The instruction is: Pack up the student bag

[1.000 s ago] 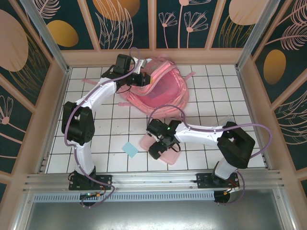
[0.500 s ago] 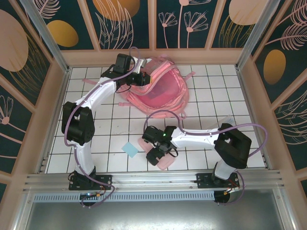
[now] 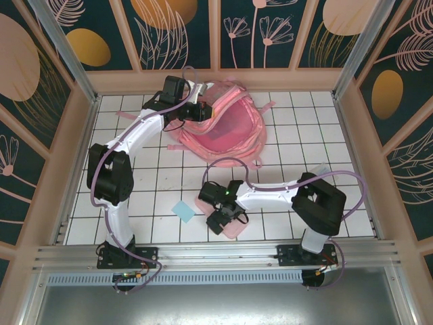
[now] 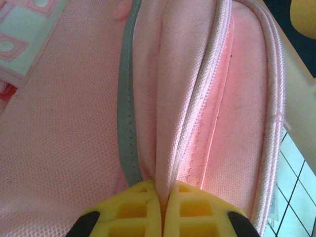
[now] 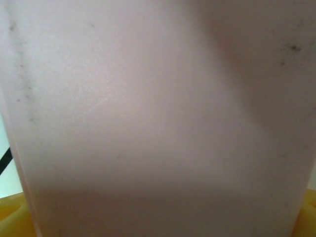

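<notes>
Right arm [image 3: 270, 196] lowered over pencil case [image 3: 238, 230] | left jaws pinching student bag [image 3: 230, 128]

The student bag [image 3: 226, 128] lies far back on the desk [image 3: 304, 156], the left pincer [image 4: 160, 190] at its left rim. Nearer, a flat case [image 3: 238, 229] lies under the right pincer [image 3: 220, 220], probably touching; a card [image 3: 183, 211] just left of it
</notes>
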